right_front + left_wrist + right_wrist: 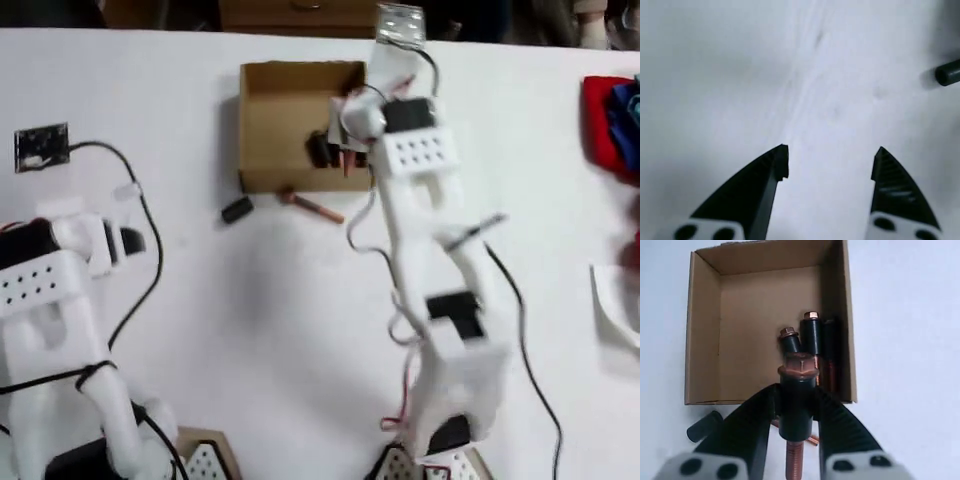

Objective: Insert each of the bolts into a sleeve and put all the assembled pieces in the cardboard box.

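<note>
Right wrist view: right hand (796,391) grips a sleeved bolt (798,372) at the cardboard box (702,340) — left hand (831,151) gapes wide.

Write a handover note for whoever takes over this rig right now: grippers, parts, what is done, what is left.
Left gripper: open, over the table.
Right gripper: shut on an assembled piece, at the cardboard box.
Done: at least two assembled pieces lie in the box.
Left: drop the held piece in; join the loose bolt and loose sleeve beside the box, then box them.
</note>
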Available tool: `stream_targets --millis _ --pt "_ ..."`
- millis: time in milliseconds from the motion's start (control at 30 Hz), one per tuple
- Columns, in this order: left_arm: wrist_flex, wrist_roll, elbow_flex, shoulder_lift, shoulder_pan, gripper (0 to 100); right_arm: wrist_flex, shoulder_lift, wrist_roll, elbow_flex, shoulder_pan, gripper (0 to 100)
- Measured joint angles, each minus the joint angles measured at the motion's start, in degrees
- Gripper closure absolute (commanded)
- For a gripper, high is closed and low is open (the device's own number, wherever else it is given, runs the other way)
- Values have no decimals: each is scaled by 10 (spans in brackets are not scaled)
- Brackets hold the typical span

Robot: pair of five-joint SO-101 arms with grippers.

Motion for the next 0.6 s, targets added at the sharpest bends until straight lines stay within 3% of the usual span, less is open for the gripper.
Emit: stream_targets --millis 267,600 --pt "-20 0 17 0 -34 721 73 267 -1 -413 -17 975" --pt "-20 -1 18 0 -39 721 -6 344 -1 -460 -22 975"
